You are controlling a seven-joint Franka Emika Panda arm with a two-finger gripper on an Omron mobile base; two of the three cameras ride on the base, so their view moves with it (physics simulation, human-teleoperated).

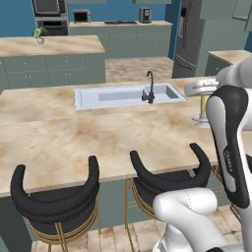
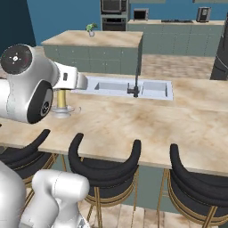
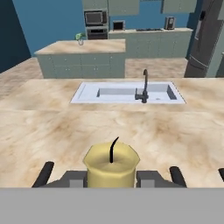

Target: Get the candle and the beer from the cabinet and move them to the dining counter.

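Room: blue-walled kitchen, grey-green cabinets at the back, a steel fridge (image 1: 189, 37) off to one side.
Tabletop: the long beige marble dining counter (image 1: 88, 133) runs across the scene, with an inset sink (image 1: 125, 96), a black faucet (image 1: 149, 88) and black-backed stools (image 1: 54, 197) tucked along the near edge.
Candle: the pale-yellow candle (image 3: 111, 165) stands in its small round dish holder (image 2: 62, 110), which the hand holds up in the air, on the near side of the sink.
Hand: the hand (image 3: 111, 179) sits half closed, its dark fingers (image 3: 148, 178) pressed against the candle's two sides.
Handling: light and stiff by the look of it, but wax is soft-skinned and could mark or slip under a hard squeeze.
Hold: mid-stick grip suits it; the dish may not be fixed to the stick, so keep it upright.
Beer: nothing to report here.
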